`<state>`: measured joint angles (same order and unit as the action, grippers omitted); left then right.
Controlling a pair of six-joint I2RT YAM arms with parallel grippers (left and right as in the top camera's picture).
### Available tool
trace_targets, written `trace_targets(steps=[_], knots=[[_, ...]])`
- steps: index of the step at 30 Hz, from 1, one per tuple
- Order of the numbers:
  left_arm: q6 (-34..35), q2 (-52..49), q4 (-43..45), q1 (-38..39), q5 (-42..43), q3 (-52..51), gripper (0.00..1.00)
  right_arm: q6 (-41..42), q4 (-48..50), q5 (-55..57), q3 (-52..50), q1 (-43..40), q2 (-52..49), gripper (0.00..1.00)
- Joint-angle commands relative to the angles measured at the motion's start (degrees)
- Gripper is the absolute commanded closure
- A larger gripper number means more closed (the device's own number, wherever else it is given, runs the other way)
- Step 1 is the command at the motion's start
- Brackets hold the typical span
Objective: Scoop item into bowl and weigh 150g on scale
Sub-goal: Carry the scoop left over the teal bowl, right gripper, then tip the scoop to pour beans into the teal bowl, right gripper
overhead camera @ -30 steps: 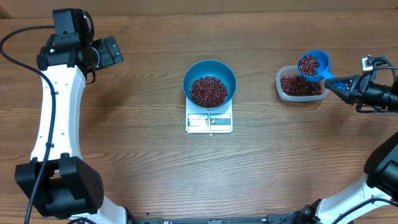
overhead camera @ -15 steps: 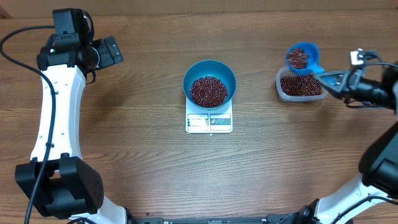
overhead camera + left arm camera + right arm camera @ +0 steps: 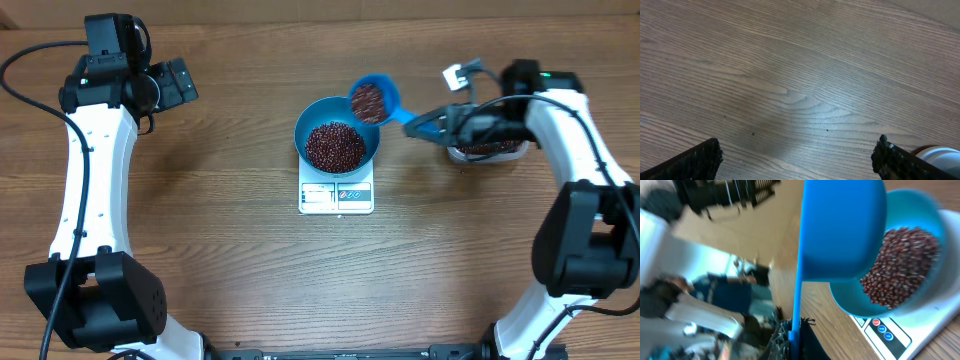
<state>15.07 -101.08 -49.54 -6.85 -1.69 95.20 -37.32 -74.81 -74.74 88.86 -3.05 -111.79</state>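
Hovering our loaded scoop (image 3: 372, 100) over the bowl (image 3: 337, 112) rim, right gripper (image 3: 443, 123) clamped on its handle. Bowl on scale (image 3: 336, 196) already holds beans (image 3: 334, 147), readout illegible; tipping + weight check remain. Our left gripper (image 3: 178, 82): apart, empty.

Blue scoop (image 3: 842, 230), clear tub (image 3: 472, 156), wooden table (image 3: 230, 225)

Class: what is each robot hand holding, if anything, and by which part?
The right hand grips the small blue plastic scoop, loaded with red-brown beans, by the end of its handle. The open left hand holds nothing.
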Motion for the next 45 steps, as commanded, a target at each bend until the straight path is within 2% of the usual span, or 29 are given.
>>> trace_targets(steps=[1, 5, 10, 14, 20, 34, 45], knots=[[0.2, -0.5, 0.1, 0.5, 0.2, 0.4, 0.00, -0.4, 2.3, 3.3, 1.3, 3.3, 2.5, 0.96], [0.2, -0.5, 0.1, 0.5, 0.2, 0.4, 0.00, 0.2, 4.9, 6.7, 1.3, 5.4, 2.5, 0.96], [0.2, -0.5, 0.1, 0.5, 0.2, 0.4, 0.01, 8.2, 11.7, 10.8, 1.3, 5.9, 2.5, 0.96], [0.2, -0.5, 0.1, 0.5, 0.2, 0.4, 0.01, 10.1, 15.0, 13.3, 1.8, 6.3, 2.5, 0.96], [0.2, -0.5, 0.1, 0.5, 0.2, 0.4, 0.00, 10.1, 15.0, 21.0, 5.7, 9.7, 2.5, 0.96], [0.2, -0.5, 0.1, 0.5, 0.2, 0.4, 0.00, 9.8, 9.8, 47.2, 16.5, 17.7, 2.6, 0.96], [0.2, -0.5, 0.1, 0.5, 0.2, 0.4, 0.00, 8.3, 9.3, 49.3, 16.7, 19.0, 4.2, 0.96]])
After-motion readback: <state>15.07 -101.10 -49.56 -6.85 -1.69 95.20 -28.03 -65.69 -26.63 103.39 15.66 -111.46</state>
